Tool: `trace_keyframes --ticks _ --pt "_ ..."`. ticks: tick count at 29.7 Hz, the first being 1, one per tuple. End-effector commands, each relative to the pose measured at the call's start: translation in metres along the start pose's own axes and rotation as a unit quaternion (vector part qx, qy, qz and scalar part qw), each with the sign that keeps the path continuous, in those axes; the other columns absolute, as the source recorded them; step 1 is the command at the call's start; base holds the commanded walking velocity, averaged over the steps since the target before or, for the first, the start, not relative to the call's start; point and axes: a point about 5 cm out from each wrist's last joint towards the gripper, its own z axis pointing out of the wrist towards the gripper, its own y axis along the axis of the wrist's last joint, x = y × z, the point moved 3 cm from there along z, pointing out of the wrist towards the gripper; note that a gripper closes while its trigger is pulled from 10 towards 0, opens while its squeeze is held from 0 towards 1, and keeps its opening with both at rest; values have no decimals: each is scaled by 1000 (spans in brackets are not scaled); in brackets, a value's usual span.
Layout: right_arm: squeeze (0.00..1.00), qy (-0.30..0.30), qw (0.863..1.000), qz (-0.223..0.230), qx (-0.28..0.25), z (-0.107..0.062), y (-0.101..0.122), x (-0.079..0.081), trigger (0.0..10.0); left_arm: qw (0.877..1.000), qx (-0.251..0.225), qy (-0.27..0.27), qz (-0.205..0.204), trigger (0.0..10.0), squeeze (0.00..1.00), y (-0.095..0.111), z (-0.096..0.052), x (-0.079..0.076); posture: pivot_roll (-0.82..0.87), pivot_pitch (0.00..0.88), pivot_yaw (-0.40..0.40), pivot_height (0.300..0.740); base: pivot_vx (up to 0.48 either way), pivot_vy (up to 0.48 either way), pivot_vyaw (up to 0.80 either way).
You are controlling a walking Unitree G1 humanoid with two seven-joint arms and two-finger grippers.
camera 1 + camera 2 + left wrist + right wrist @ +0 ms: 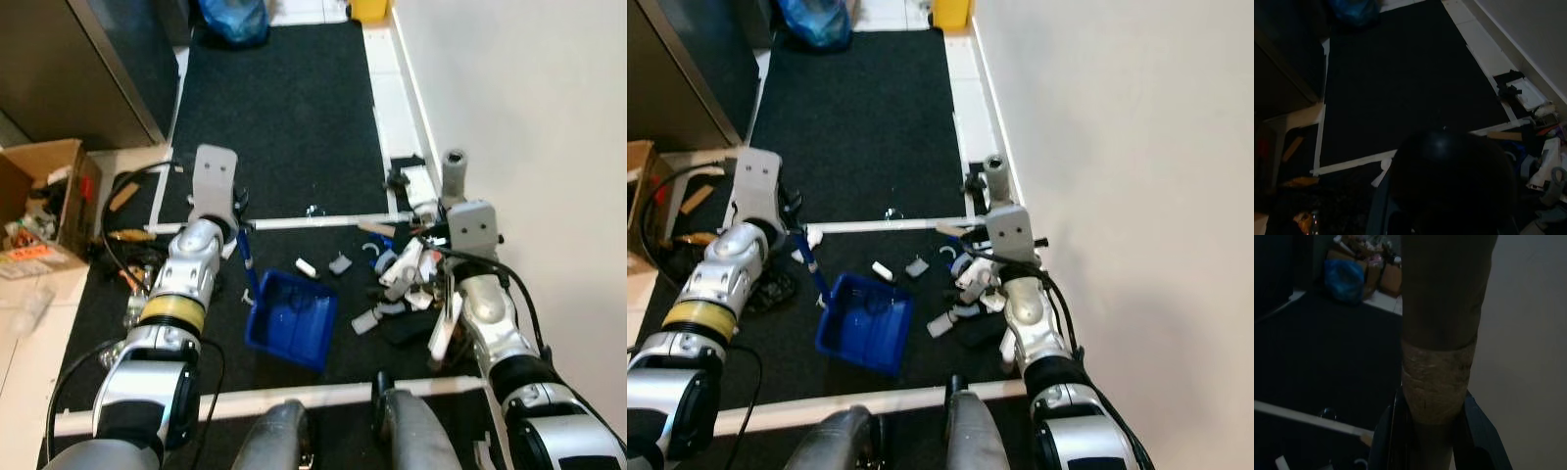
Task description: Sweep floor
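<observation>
The left pincer (pixel 238 227) is closed on the blue dustpan's (pixel 291 319) handle. The right pincer (pixel 1425 431) clamps the broom (pixel 1437 323), beside litter (pixel 397 269) on the black mat (pixel 284 108).

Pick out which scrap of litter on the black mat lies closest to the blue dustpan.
The small white scrap just beyond the blue dustpan, nearly at its far edge. The grey piece beside it lies slightly farther; the main litter pile sits toward the wall.

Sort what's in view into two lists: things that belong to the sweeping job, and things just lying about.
Belongs to the job:
- blue dustpan, its handle at the left gripper
- broom handle, shut in the right gripper
- scattered litter on the black mat

Just lying about:
- cardboard box
- blue bag
- yellow bin
</observation>
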Motion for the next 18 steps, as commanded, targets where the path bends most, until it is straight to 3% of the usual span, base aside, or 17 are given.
trace_keyframes --ticks 1,3,4,6,10,18 --pt "0 -5 1000 -9 -11 1 3 4 10000 1000 -6 -3 -3 10000 0 0 2 -4 110 283 48 740 0 0 0" --pt "0 -8 1000 -7 -9 1 3 5 10000 1000 -6 -3 -3 10000 0 0 2 -4 110 283 48 740 0 0 0" --pt "0 23 999 -45 -10 3 4 18 10000 1000 1 -6 4 10000 0 -4 3 -5 125 297 56 740 0 0 0" --pt "0 45 997 -61 5 5 3 28 10000 1000 7 -10 4 10000 0 -7 3 -8 127 301 58 740 0 0 0" --pt "0 47 997 -68 13 6 1 30 10000 1000 7 -12 3 10000 0 -8 3 -9 131 301 59 740 0 0 0" --pt "0 80 995 6 65 4 -11 40 10000 999 13 -32 1 10000 0 -16 2 -23 144 304 58 740 0 0 0"
